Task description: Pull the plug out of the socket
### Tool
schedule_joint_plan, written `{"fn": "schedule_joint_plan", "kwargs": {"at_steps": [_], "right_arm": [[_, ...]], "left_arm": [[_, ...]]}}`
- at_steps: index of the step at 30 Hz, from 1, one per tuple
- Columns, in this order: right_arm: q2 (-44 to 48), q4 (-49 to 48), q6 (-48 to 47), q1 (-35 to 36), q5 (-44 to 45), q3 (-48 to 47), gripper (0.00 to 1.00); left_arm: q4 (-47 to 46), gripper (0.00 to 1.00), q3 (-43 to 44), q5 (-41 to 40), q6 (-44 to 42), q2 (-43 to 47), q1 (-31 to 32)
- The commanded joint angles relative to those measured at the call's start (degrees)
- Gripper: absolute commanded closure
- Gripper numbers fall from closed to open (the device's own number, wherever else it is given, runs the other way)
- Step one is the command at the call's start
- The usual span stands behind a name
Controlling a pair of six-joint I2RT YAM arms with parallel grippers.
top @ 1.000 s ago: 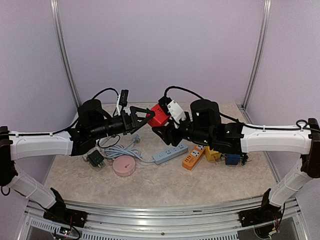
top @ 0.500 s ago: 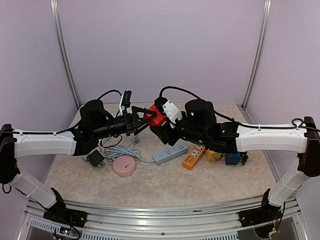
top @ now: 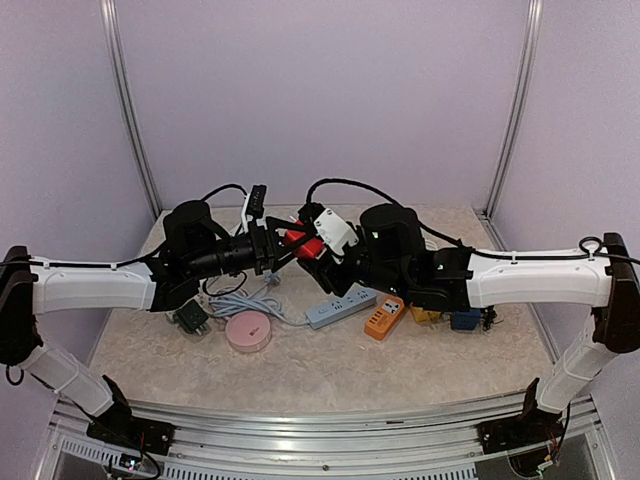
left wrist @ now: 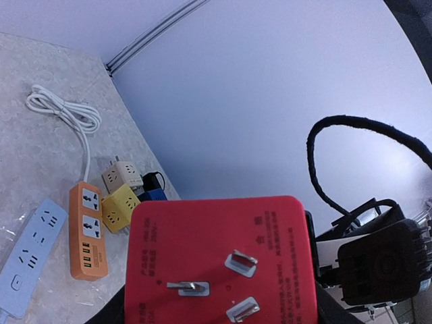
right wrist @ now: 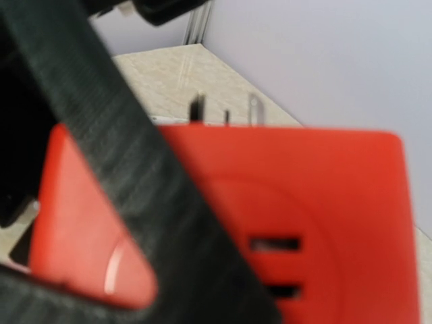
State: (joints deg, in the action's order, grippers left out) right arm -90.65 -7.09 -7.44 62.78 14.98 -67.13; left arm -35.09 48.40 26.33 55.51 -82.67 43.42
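Over the table (top: 330, 385), 11 o'clock of the blue strip (top: 340, 306), the red plug (top: 299, 241) was clamped aloft by the right gripper (top: 312, 250), prongs (left wrist: 239, 263) bare, judged unplugged; left gripper (top: 282, 244) closed on it too.

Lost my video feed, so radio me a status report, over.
Left gripper shut on red adapter. Right gripper at its other face, grip unclear. Adapter airborne between the arms, prongs bare, in no socket. Nothing blocking it.

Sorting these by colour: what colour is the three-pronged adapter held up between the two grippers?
The adapter is red, clearest in the left wrist view.
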Motion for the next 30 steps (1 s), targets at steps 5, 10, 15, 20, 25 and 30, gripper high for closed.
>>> {"fn": "schedule_joint_plan", "kwargs": {"at_steps": [5,10,15,20,25,30], "right_arm": [[3.88,-2.91,0.22,1.37,-0.96,3.89,0.24],[8.58,-3.47,1.56,1.26,-3.39,7.11,0.13],[12.21,-3.20,5.16,-0.04,-6.20,9.74,0.09],[14.18,-5.22,13.56,-5.22,-16.62,11.27,0.09],[15.26,-11.17,20.40,-10.13,-31.27,12.42,0.10],[15.99,-15.29,24.33,-12.32,-38.34,13.81,0.10]], "left_arm": [[-1.25,0.80,0.81,1.09,-1.58,1.14,-0.79],[2.12,0.82,0.57,2.15,-3.91,3.76,-3.58],[5.99,0.85,0.49,5.89,-9.86,7.15,-7.14],[11.58,0.84,1.46,19.69,-22.19,9.59,-10.59],[12.44,0.84,0.67,33.58,-25.69,10.86,-14.31],[21.26,0.84,1.96,35.87,-35.18,12.10,-14.54]]}}
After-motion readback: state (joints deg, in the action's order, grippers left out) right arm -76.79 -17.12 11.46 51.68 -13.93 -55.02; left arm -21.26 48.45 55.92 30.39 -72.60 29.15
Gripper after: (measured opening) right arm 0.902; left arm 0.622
